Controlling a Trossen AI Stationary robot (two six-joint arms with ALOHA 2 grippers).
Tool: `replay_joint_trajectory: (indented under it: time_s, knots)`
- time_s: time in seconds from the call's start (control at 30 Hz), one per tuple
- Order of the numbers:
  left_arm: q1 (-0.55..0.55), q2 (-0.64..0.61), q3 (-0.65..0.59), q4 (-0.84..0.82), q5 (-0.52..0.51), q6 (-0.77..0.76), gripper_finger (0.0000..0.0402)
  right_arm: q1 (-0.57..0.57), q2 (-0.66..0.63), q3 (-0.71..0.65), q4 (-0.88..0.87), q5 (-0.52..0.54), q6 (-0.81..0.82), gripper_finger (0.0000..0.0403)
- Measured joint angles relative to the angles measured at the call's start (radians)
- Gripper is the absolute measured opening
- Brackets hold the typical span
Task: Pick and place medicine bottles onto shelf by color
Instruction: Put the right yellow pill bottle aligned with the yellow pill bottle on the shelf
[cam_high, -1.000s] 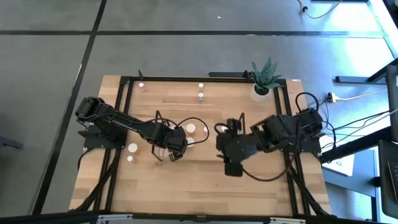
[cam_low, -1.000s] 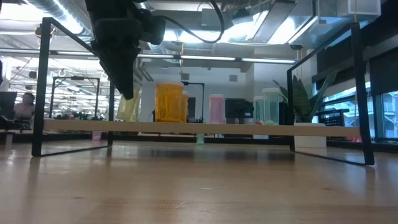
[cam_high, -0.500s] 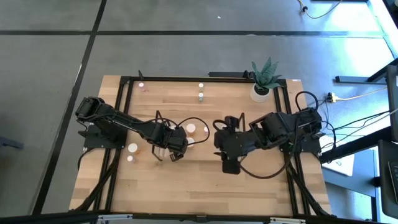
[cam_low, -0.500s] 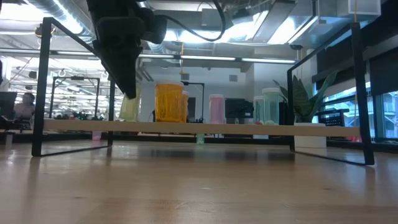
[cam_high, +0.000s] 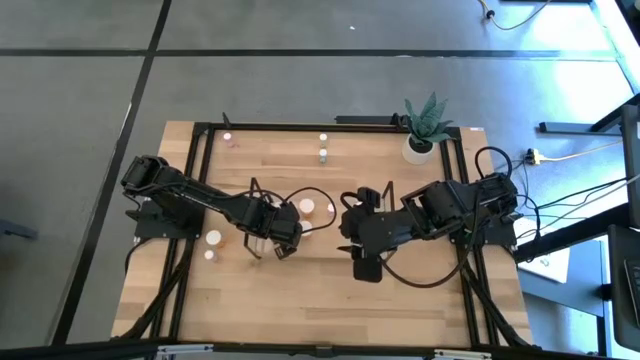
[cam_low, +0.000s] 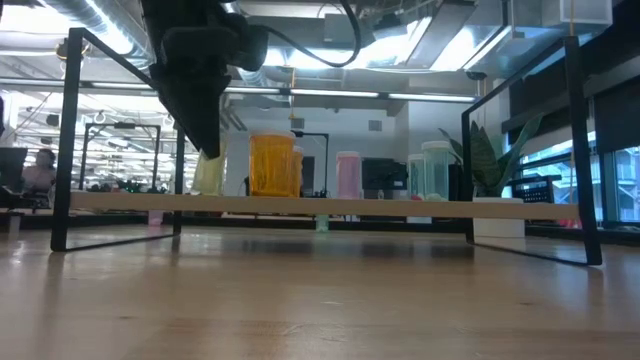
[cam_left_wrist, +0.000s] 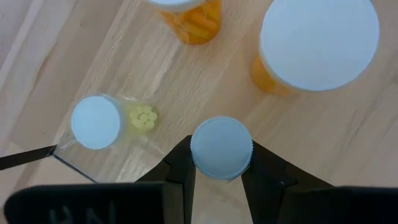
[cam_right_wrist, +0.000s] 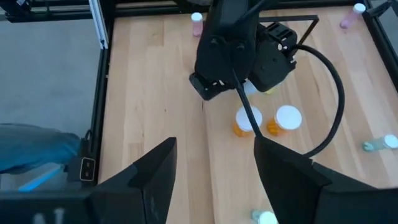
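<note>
Right end effector (cam_high: 345, 235) has crept nearer the orange bottles (cam_high: 308, 208), fingers spread, empty; left end effector (cam_left_wrist: 217, 177) is gripping a white-capped bottle (cam_left_wrist: 220, 148), advise lowering upright.

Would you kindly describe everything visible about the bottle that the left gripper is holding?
The held bottle shows from above as a round, ribbed white cap pinched on two sides by the left gripper. In the low view its body looks pale yellowish, upright below the fingers. A yellow-pill bottle and two orange bottles stand nearby.
</note>
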Motion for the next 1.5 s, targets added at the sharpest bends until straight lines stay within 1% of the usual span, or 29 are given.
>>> replay_joint_trajectory:
  time_s: [0.4, 0.6, 0.7, 0.83, 1.0, 1.5]
  knots:
    - [0.000, 0.000, 0.000, -0.031, -0.017, -0.057, 0.0092, 0.000, 0.000, 0.000, 0.007, 0.000, 0.000, 0.0217]
    - [-0.001, -0.001, 0.004, -0.031, -0.018, -0.057, 0.0092, 0.000, 0.000, 0.000, 0.007, 0.000, 0.000, 0.0217]
    - [-0.012, -0.004, 0.026, -0.035, -0.028, -0.054, 0.0092, 0.000, 0.000, 0.000, 0.007, 0.000, 0.000, 0.0217]
    - [-0.027, -0.004, 0.053, -0.071, -0.029, -0.024, 0.0092, 0.000, 0.000, 0.000, 0.007, 0.000, 0.000, 0.0217]
    - [-0.038, -0.004, 0.053, -0.118, -0.026, -0.012, 0.0092, 0.000, 0.000, 0.000, 0.007, 0.000, 0.000, 0.0217]
    - [-0.037, -0.004, 0.046, -0.098, -0.022, -0.023, 0.0092, 0.000, -0.001, 0.000, 0.010, 0.000, 0.000, 0.0217]
